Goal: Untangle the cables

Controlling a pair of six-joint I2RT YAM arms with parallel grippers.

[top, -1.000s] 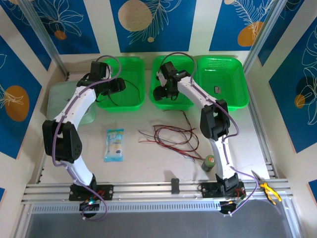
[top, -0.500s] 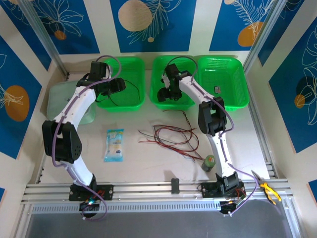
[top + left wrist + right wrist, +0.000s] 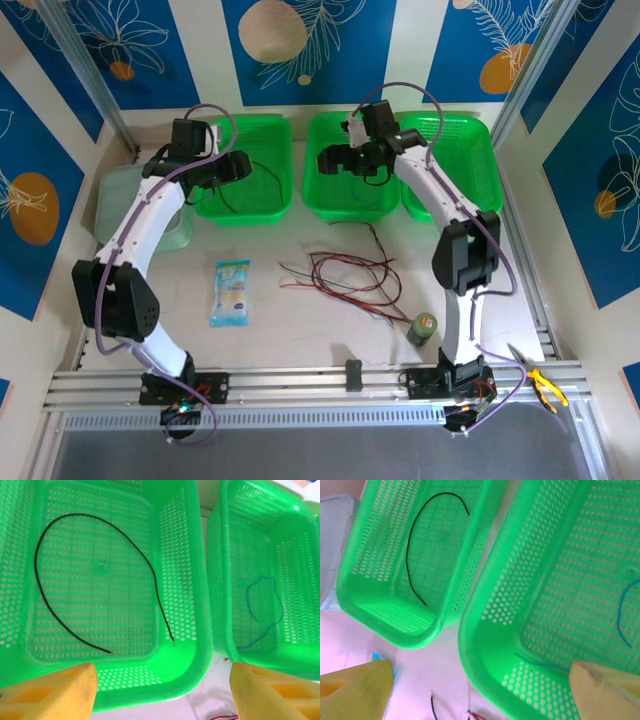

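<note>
Gaping wide and empty, the left hand (image 3: 160, 692) hovers over the left basket (image 3: 197, 580) with its black cable (image 3: 154, 580), the right hand (image 3: 480, 692) over the middle basket (image 3: 220, 580) and its blue cable (image 3: 248, 599); more cables (image 3: 350, 272) lie tangled on the worktop (image 3: 300, 320).

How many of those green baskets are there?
3, side by side in a row at the back: the left basket, the middle basket and the right basket. None seems hidden.

Bright, even light falls from overhead; shadows on the table (image 3: 300, 335) are soft. In both wrist views the near yellow fingertips (image 3: 50, 692) are blurred, colours oversaturated.
</note>
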